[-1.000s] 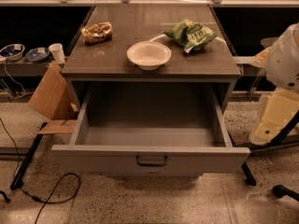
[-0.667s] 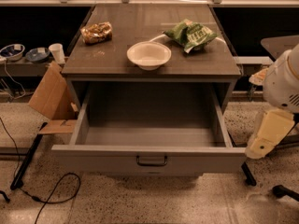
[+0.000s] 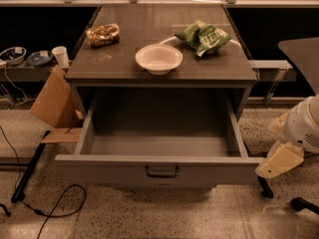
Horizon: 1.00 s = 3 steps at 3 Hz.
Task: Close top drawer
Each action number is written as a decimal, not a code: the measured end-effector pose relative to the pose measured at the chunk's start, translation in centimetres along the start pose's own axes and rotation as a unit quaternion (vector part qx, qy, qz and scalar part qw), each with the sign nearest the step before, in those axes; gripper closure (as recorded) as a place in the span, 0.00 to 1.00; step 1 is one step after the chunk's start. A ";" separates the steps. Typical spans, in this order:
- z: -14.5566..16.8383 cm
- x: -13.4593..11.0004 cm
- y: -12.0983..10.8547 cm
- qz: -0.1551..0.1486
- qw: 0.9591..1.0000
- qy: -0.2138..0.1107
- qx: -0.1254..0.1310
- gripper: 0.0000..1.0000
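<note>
The top drawer (image 3: 159, 144) gapes under the worktop (image 3: 122, 66): stiff metal, likely gliding; I'd push flat beside its handle (image 3: 162, 172). My claw (image 3: 279, 162) hangs off its front corner, its fingers apart

Speckled terrazzo floor (image 3: 199, 218) under warm, dim light. Folded cardboard (image 3: 52, 101) leans at the cabinet's (image 3: 149, 39) left side, with a black cable (image 3: 75, 186) looping on the floor nearby. A low shelf (image 3: 25, 72) at left carries two bowls (image 3: 12, 54) and a white cup (image 3: 61, 56)
</note>
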<state>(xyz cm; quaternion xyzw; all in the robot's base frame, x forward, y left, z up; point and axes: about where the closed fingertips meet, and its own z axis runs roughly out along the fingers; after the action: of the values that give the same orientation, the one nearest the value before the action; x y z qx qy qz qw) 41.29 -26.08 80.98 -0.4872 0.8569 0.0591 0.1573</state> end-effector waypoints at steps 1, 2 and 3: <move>1.3 2.3 -0.5 0.045 0.999 -0.017 -0.004 0.48; 3.1 4.1 -0.2 0.073 0.997 -0.018 -0.021 0.79; 5.0 5.0 0.2 0.085 0.996 -0.002 -0.038 1.00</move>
<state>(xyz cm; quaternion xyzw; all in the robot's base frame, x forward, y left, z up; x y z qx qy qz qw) 39.82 -28.78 74.63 -0.4179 0.8922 0.1058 0.1350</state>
